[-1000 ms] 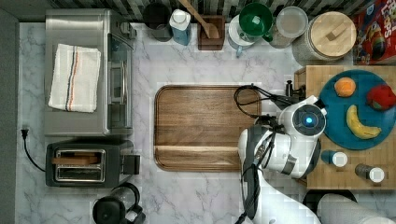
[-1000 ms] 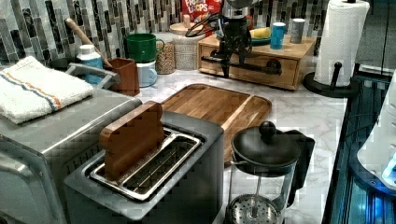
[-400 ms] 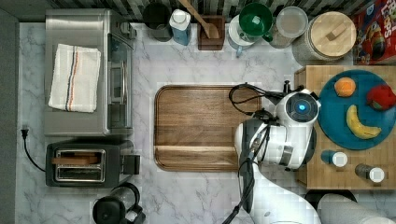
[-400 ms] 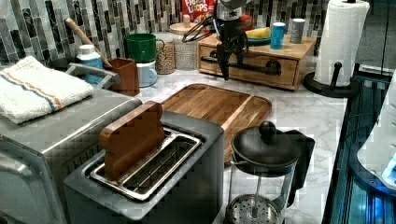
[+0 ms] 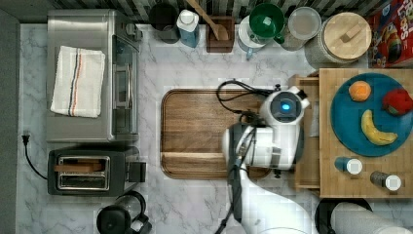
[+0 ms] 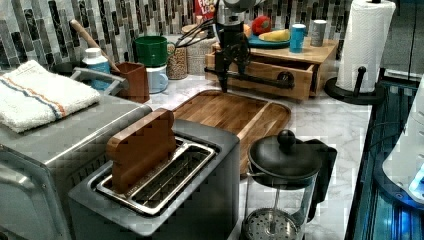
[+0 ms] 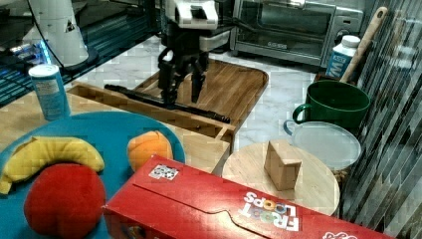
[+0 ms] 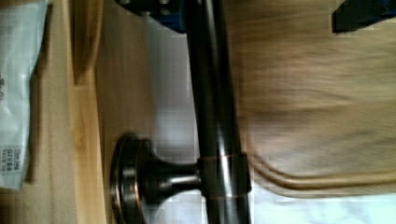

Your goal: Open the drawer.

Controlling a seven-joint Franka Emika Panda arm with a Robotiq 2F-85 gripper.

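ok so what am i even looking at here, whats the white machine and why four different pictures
The white machine is a robot arm on a kitchen counter, filmed at one moment by four cameras. One looks straight down, two look from the sides, and one sits on the arm's wrist, very close to its work.

Its gripper has two fingers placed either side of the black bar handle of a bamboo drawer. The drawer is already pulled part way out, and in the wrist view the handle runs right across the picture.

On top of the drawer's box sits a blue plate with a banana and other fruit. On the counter lie a dark wooden tray, a toaster, a toaster oven with a towel on top, and a green mug.
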